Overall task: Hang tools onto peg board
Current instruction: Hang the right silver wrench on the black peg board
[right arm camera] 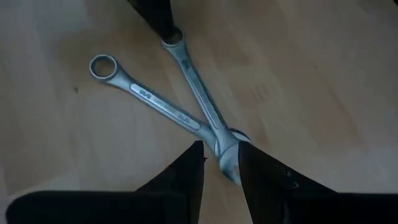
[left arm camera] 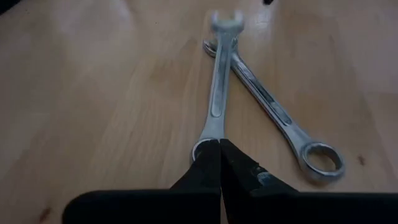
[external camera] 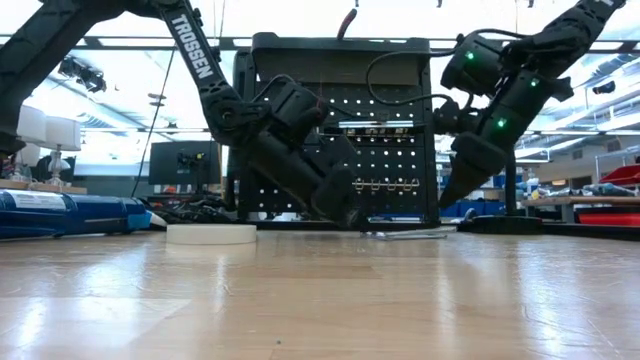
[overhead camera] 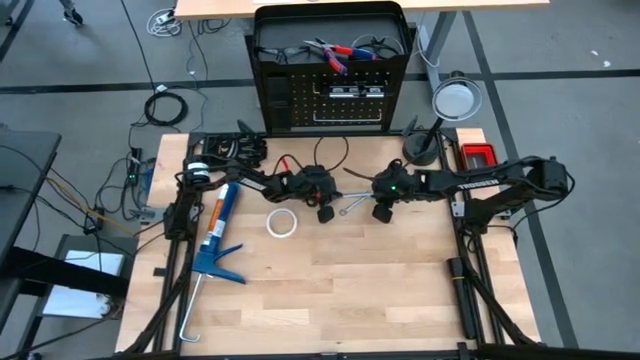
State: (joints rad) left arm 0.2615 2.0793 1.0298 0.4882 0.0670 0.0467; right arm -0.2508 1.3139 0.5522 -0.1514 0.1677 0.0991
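Observation:
Two silver wrenches lie crossed on the wooden table (overhead camera: 400,290), midway between my arms (overhead camera: 352,203). My left gripper (left arm camera: 220,148) is shut, its tips at the ring end of one wrench (left arm camera: 216,93). The second wrench (left arm camera: 280,118) passes under that one. My right gripper (right arm camera: 221,163) is open, with a finger on either side of the first wrench's open end (right arm camera: 227,158). I cannot tell whether they touch it. The peg board (overhead camera: 335,95) stands upright at the far edge. A white tape roll (overhead camera: 281,222) lies flat near my left gripper. My left gripper has its shut fingertips on the wrench's ring end (left arm camera: 199,149), coming slanting down from the table's left and lying along the wrench. The tips hide the contact, so I cannot tell whether they pinch the ring's rim or only press on it. In the low view the wrench (external camera: 405,235) lies on the table.
A blue caulking gun (overhead camera: 218,235) lies at the left. A round lamp (overhead camera: 455,98) and a red item (overhead camera: 478,155) are at the far right. Red-handled pliers (overhead camera: 335,52) lie in the top of the peg board's box. Dark items (overhead camera: 235,148) lie at the far left.

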